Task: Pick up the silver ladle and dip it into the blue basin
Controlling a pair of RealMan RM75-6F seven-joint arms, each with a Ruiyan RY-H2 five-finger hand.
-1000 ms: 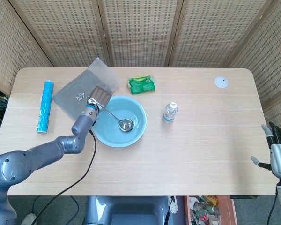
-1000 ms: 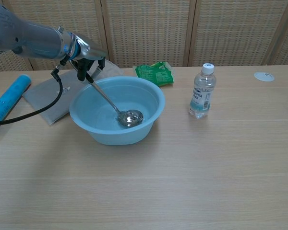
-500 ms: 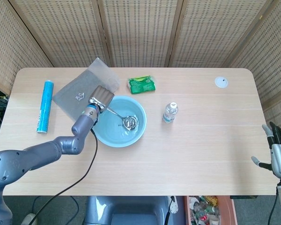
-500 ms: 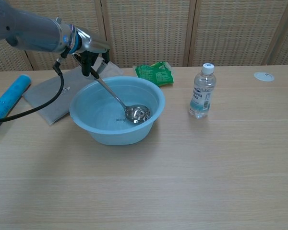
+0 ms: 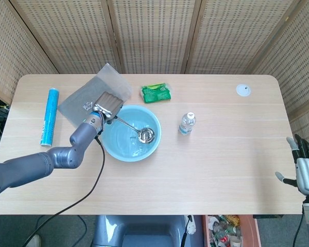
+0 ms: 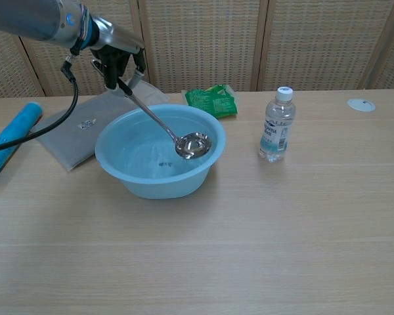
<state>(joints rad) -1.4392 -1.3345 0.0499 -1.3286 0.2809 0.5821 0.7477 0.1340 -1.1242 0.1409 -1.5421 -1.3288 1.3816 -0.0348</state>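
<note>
The blue basin (image 5: 116,147) (image 6: 135,180) stands left of the table's middle. My left hand (image 5: 106,105) (image 6: 115,54) holds the silver ladle's handle above the basin's far left rim. The ladle (image 5: 129,126) (image 6: 159,120) slants down to the right, and its bowl (image 5: 146,135) (image 6: 193,145) hangs inside the basin near the right wall, clear of the bottom. At the lower right edge of the head view my right hand (image 5: 307,168) is open and holds nothing; it does not appear in the chest view.
A grey pouch (image 5: 87,96) (image 6: 79,125) lies behind and left of the basin. A blue tube (image 5: 49,116) (image 6: 10,139) is at the far left. A green packet (image 5: 156,92) (image 6: 212,100), a water bottle (image 5: 187,123) (image 6: 276,125) and a white disc (image 5: 242,90) (image 6: 360,104) sit further right.
My left hand has risen and drawn back, lifting the ladle's bowl off the basin's bottom and carrying it toward the right wall. The right hand has stayed put.
</note>
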